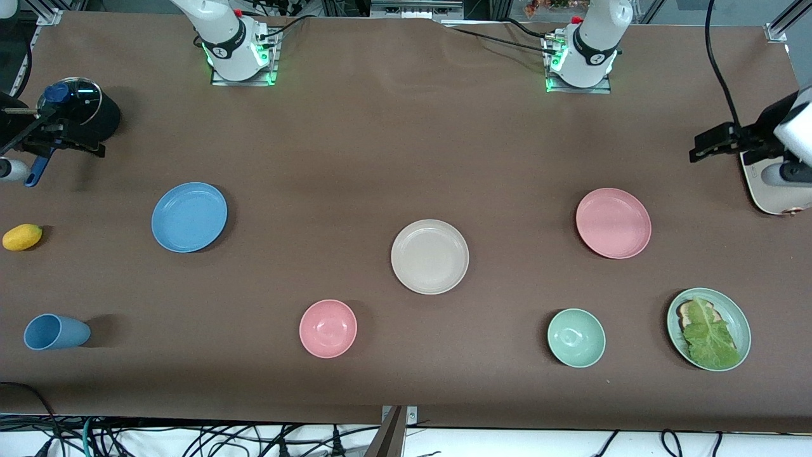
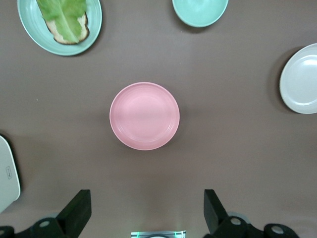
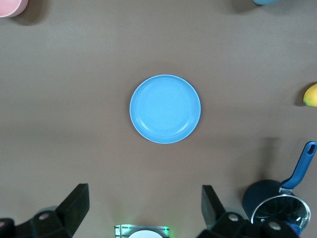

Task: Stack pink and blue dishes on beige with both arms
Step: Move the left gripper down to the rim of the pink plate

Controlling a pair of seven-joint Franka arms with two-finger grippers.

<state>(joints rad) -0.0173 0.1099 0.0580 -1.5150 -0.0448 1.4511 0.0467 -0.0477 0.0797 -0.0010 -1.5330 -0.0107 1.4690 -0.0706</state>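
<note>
The beige plate (image 1: 429, 256) lies mid-table, also seen at the left wrist view's edge (image 2: 302, 79). The pink plate (image 1: 613, 223) (image 2: 144, 115) lies toward the left arm's end. The blue plate (image 1: 189, 216) (image 3: 165, 109) lies toward the right arm's end. All three are bare and apart from each other. My left gripper (image 1: 704, 145) (image 2: 145, 198) hangs high over bare table by the pink plate, open and holding nothing. My right gripper (image 1: 89, 147) (image 3: 143, 194) hangs high over bare table by the blue plate, also open and holding nothing.
Nearer the front camera stand a pink bowl (image 1: 328, 328), a mint bowl (image 1: 576, 337) and a mint plate (image 1: 671, 324) with lettuce on toast. At the right arm's end are a tipped blue cup (image 1: 56, 331), a yellow fruit (image 1: 22, 237) and a lidded dark pot (image 1: 79, 108).
</note>
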